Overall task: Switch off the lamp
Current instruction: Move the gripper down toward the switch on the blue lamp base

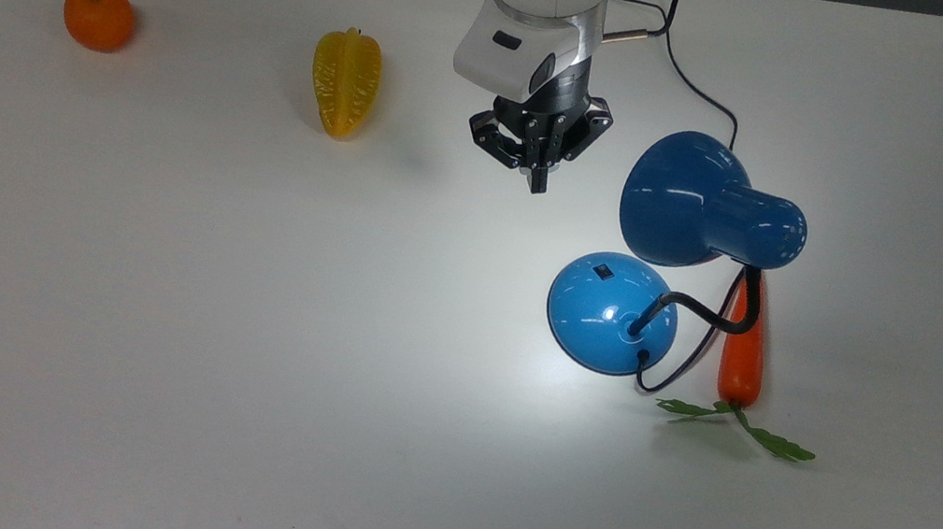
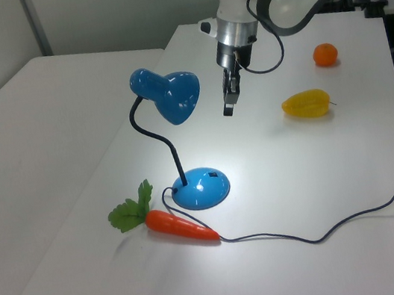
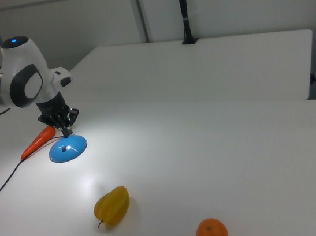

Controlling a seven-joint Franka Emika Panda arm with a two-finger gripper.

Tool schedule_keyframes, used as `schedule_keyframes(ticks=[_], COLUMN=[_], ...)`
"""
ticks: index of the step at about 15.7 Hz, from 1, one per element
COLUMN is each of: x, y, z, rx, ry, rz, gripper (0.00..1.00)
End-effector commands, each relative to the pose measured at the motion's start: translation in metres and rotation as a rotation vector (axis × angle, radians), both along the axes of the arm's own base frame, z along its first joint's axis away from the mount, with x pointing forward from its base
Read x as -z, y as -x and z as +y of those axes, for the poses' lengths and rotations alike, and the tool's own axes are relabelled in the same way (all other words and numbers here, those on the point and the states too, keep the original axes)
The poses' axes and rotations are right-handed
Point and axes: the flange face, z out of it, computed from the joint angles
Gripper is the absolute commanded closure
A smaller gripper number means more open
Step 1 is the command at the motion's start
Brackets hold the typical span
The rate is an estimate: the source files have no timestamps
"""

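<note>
Top view shows the white arm reaching down over the white bench (image 1: 144, 298) from the far edge, its wrist pointing downward and the black gripper (image 1: 537, 182) hanging above the surface with nothing in it. The fingers (image 1: 539, 176) are pressed together into a single narrow tip. In the top view that tip sits to the upper left of the lamp (image 1: 612, 313), apart from both the shade and the base. In the left view the gripper (image 2: 228, 109) hangs just to the left view's right of the shade, higher than the base. In the right view the gripper (image 3: 66, 130) appears just above the base.

The lamp is glossy blue and is lit: a bright pool of light covers the bench around its domed round base, which stands on the right half of the top view. A small black switch (image 1: 603, 272) sits on the upper left of the dome. A black bendable neck (image 1: 703, 313) curves from the dome's middle up to the darker bell-shaped shade (image 1: 690, 202), whose mouth faces down and to the top view's left. A thin dark cord (image 1: 686, 76) leaves the base and trails across the bench.

A carrot (image 1: 744, 350) with green leaves lies just beside the base, partly under the neck. A yellow starfruit (image 1: 344, 81) and an orange (image 1: 98, 16) lie well apart on the top view's left.
</note>
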Motion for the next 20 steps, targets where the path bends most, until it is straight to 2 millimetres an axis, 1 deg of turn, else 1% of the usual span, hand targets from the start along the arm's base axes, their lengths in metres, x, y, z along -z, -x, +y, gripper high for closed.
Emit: schedule_keyframes(ticks=[1,3,5,6,7,9,14,18,20], x=[0.015,0.026,0.036,0.037,0.047,0.055,0.071,0.085,0.088], y=[-0.001,0.0,-0.001,-0.001,-0.004,-0.006,-0.007,0.002,0.003], z=[0.017,0.029,0.033,0.039,0.046,0.053,0.063,0.069,0.07], rx=[-0.052,-0.07,-0.076,-0.083,-0.087,-0.094,-0.104,-0.11,-0.119], ry=[0.003,0.007,0.01,0.005,-0.001,-0.009,-0.024,-0.039,-0.038], rz=[-0.026,-0.016,-0.005,-0.02,-0.038,-0.06,-0.096,-0.14,-0.145], gripper=[0.98,0.98,0.98,0.98,0.98,0.98,0.98,0.98,0.98])
